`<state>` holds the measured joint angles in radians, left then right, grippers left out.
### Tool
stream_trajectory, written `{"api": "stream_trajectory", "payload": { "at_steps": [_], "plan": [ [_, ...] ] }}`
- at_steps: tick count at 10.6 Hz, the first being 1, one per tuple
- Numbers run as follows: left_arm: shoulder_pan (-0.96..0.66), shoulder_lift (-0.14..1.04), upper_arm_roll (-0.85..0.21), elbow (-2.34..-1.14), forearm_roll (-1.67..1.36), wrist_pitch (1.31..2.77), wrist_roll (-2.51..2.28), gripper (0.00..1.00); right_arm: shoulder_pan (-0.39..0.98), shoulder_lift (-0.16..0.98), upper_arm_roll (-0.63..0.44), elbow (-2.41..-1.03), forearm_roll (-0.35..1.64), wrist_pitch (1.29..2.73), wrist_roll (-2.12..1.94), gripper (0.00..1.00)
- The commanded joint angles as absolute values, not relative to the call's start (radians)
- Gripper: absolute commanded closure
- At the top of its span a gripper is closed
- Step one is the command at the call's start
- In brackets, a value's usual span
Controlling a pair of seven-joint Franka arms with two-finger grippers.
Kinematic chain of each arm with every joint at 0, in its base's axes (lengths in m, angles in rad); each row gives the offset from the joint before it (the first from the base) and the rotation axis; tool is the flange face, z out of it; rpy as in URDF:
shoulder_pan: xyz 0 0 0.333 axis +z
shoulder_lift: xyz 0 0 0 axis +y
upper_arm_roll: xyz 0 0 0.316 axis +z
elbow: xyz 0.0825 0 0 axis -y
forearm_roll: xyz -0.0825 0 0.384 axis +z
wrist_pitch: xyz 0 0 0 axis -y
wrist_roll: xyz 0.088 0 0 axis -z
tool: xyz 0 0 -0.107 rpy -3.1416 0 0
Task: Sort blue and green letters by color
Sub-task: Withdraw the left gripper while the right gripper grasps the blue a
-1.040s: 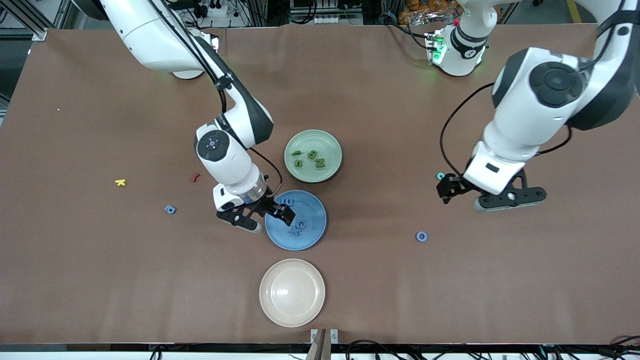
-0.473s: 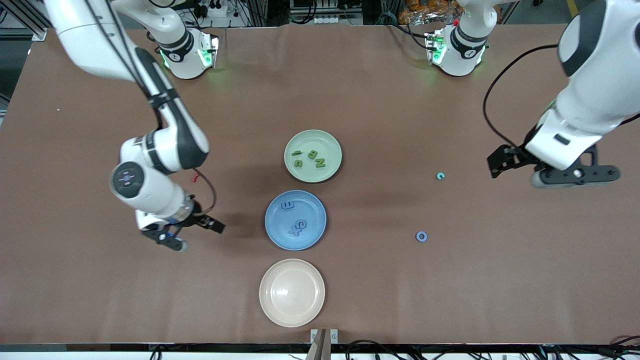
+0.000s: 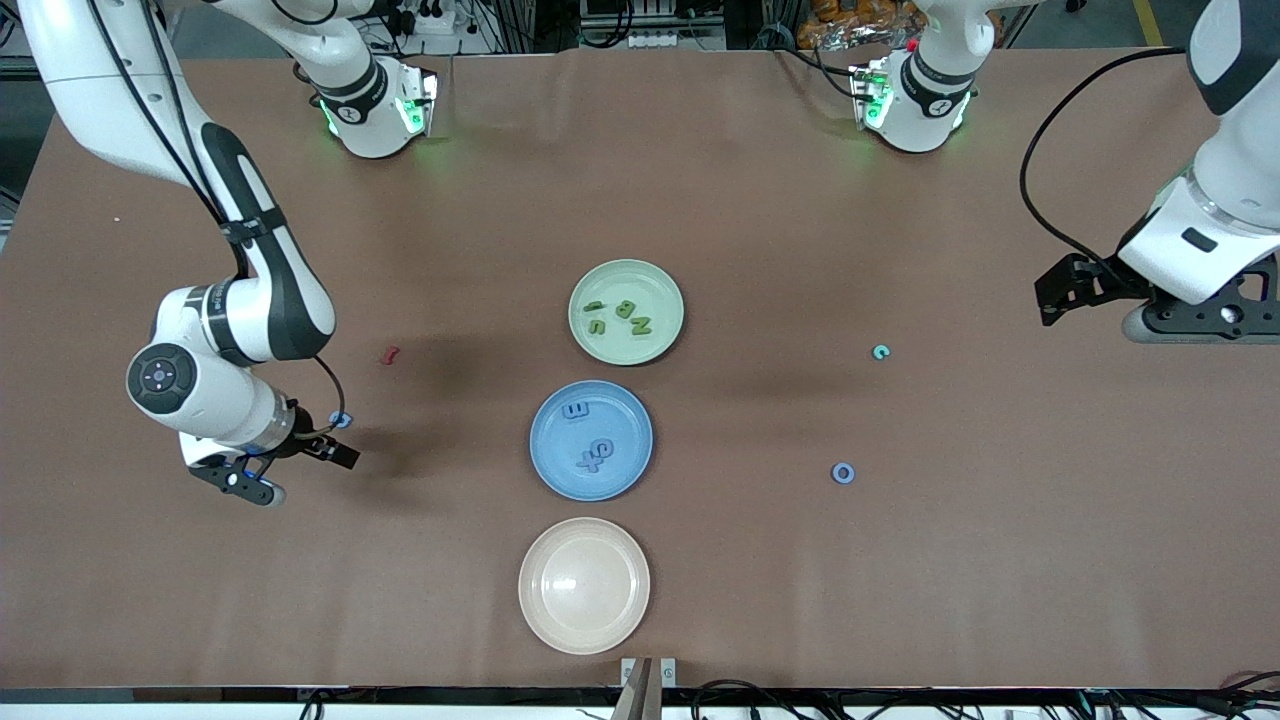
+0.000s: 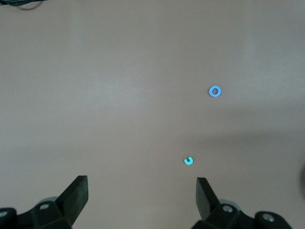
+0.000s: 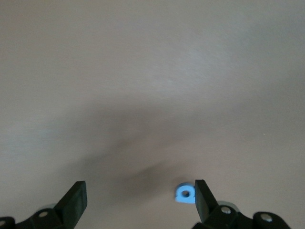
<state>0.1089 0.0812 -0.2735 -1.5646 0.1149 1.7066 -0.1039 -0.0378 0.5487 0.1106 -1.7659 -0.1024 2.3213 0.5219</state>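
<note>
Several green letters (image 3: 620, 315) lie in the green plate (image 3: 652, 285). Three blue letters (image 3: 592, 452) lie in the blue plate (image 3: 622, 420). A loose blue letter (image 3: 341, 420) lies toward the right arm's end. My right gripper (image 3: 295, 468) is open low over the table beside it; in the right wrist view the letter (image 5: 185, 193) sits just inside one finger of the gripper (image 5: 139, 198). A blue O (image 3: 843, 473) and a teal letter (image 3: 880, 352) lie toward the left arm's end, and also show as the O (image 4: 215, 91) and the teal letter (image 4: 188, 161). My left gripper (image 3: 1075, 290) is open and empty (image 4: 141, 191).
An empty beige plate (image 3: 584, 585) stands nearest the front camera, in line with the other two plates. A tiny dark red letter (image 3: 391, 354) lies between the right arm and the green plate. The yellow K is hidden under the right arm.
My right gripper has swung from the blue plate to the loose blue letter at its end of the table. My left gripper has pulled away from the teal letter toward its table end.
</note>
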Motion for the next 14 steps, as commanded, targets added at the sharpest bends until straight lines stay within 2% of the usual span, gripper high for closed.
{"api": "stream_trajectory", "payload": {
  "at_steps": [1, 3, 9, 11, 12, 14],
  "plan": [
    [0.074, 0.048, -0.198, -1.577, 0.074, 1.689, -0.017, 0.0, -0.064, 0.508, 0.118, -1.942, -0.121, 2.471, 0.535, 0.0],
    [0.077, 0.038, -0.192, -1.577, 0.072, 1.68, -0.018, 0.0, -0.084, 0.494, 0.118, -2.041, -0.121, 2.607, 0.554, 0.0],
    [0.086, -0.014, -0.189, -1.575, 0.022, 1.646, -0.055, 0.0, -0.106, 0.494, 0.115, -2.101, -0.124, 2.641, 0.554, 0.01],
    [0.097, -0.018, -0.19, -1.578, 0.012, 1.608, -0.147, 0.0, -0.106, 0.497, 0.112, -2.138, -0.124, 2.719, 0.554, 0.08],
    [0.095, -0.032, -0.198, -1.58, 0.011, 1.577, -0.194, 0.0, -0.106, 0.497, 0.11, -2.146, -0.124, 2.724, 0.546, 0.16],
    [0.095, -0.032, -0.198, -1.575, 0.011, 1.578, -0.206, 0.0, -0.106, 0.497, 0.11, -2.148, -0.124, 2.723, 0.545, 0.6]
  ]
}}
